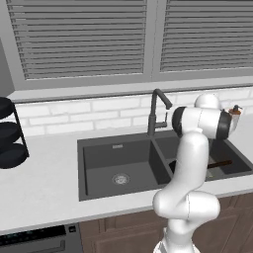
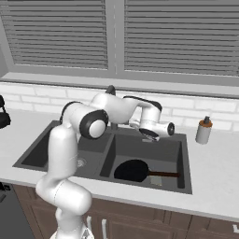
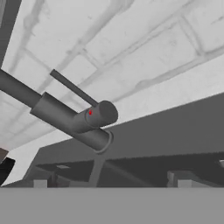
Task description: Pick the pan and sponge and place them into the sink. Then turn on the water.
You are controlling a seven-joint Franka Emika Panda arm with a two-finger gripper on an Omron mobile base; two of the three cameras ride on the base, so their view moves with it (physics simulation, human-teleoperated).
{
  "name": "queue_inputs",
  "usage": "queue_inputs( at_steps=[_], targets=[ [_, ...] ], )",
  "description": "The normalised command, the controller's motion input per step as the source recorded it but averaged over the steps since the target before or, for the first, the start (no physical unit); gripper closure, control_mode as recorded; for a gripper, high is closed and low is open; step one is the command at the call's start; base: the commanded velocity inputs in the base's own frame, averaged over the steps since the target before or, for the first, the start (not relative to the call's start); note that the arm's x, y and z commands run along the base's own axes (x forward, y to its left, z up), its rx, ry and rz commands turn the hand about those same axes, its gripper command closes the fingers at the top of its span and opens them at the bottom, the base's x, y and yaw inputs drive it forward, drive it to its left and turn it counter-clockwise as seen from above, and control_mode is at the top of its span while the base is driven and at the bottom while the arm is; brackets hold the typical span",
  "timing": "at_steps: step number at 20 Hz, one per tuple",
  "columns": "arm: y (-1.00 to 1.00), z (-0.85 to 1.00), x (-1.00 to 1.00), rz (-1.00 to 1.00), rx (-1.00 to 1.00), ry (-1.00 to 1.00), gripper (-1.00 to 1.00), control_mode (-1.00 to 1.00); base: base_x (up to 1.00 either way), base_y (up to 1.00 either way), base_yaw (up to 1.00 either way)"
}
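- Dark grey faucet [image 3: 65,118] is lying just ahead of the jaws in the hand view, its body running slantwise across the frame from upper left to lower middle, with the thin lever [image 3: 72,87] sticking out up and to the left from the round knob [image 3: 103,114].
- Gripper [image 2: 150,134] is hovering over the right basin of the sink [image 2: 184,163], near the faucet base, with the jaws standing wide apart and holding nothing.
- Pan [image 2: 132,171] is resting on the floor of that right basin, its brown handle [image 2: 164,174] pointing to the right; no water is running.
- Judging by this, the lever is what the coming move turns on: it lies forward of the jaws and a little to the upper left of the view.
- Sponge is hard to make out; a pale patch under the pan's handle may be it, but I cannot tell.
- Arm is hiding most of the right basin in the left base view.
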Motion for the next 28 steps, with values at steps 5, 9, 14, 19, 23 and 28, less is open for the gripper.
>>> queue_inputs(
  at_steps=[5,9,14,19,23,28],
  targets=[
    [0.24,0.00,0.34,0.00,0.00,0.00,-1.00,-1.00,0.00,0.00,0.00],
    [0.13,0.00,0.37,0.00,0.00,0.00,-1.00,-1.00,0.00,0.00,0.00],
    [0.08,0.00,0.36,0.00,0.01,0.00,-1.00,-1.00,0.00,0.00,0.00],
    [0.19,0.00,0.30,0.00,0.01,-0.02,-1.00,-1.00,0.00,0.00,0.00],
    [0.16,0.00,0.32,0.00,0.00,0.00,-1.00,-1.00,0.00,0.00,0.00],
    [0.05,0.00,0.18,0.00,0.00,0.00,-1.00,-1.00,0.00,0.00,0.00]
  ],
)
